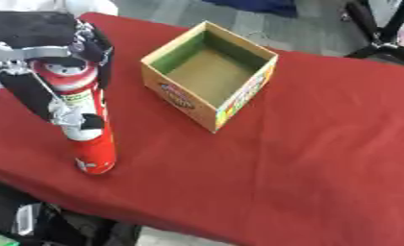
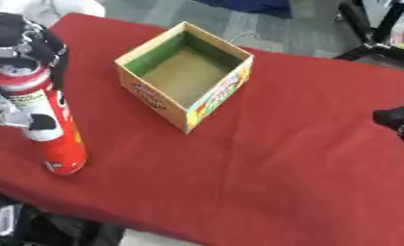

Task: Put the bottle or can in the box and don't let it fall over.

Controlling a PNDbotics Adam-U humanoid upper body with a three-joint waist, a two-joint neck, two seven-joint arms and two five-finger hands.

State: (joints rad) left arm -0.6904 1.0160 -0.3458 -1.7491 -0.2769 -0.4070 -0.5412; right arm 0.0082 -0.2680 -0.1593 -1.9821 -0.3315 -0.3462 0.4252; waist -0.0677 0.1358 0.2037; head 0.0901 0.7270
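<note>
A tall red can (image 1: 89,126) with a white label stands upright at the left of the red table (image 1: 306,158). My left hand (image 1: 45,72) comes in from the upper left and is curled round the can's upper part, fingers on both sides. The open cardboard box (image 1: 211,72), green inside with colourful printed sides, sits to the right of the can, with bare cloth between them. It holds nothing. My right hand (image 2: 400,120) shows only as a dark shape at the right edge of the right eye view, well away from the box.
The table's front edge (image 1: 113,211) runs close below the can, with dark objects (image 1: 29,221) on the floor beneath. Black stand legs (image 1: 382,33) are beyond the far right corner. Bare red cloth spreads right of the box.
</note>
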